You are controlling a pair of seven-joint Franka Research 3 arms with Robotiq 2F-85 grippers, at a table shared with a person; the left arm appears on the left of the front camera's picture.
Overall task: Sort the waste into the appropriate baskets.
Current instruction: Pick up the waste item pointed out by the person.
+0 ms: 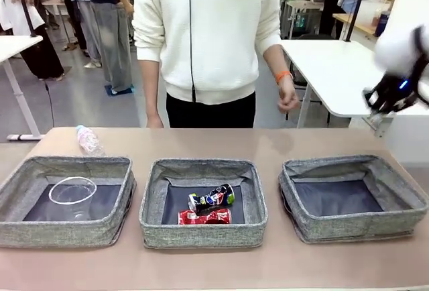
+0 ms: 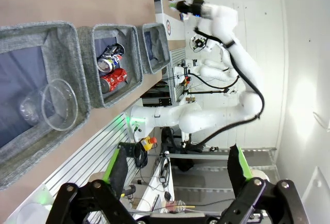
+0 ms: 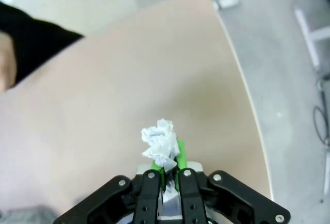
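A crumpled white paper ball (image 3: 161, 142) is being gripped between the closed fingers of the right gripper (image 3: 167, 168), which is being held high, well right of the middle basket (image 1: 203, 234). The left gripper (image 2: 178, 164) is being held with jaws spread wide and nothing between them. A dark printed drink can (image 1: 212, 198) and a crushed red can (image 1: 204, 216) are being contained in the middle basket, with a clear plastic cup (image 1: 72, 190) in the basket to its left.

The tan table (image 1: 268, 140) bears three grey baskets (image 1: 201, 232) abreast and a clear plastic bottle (image 1: 88, 141).
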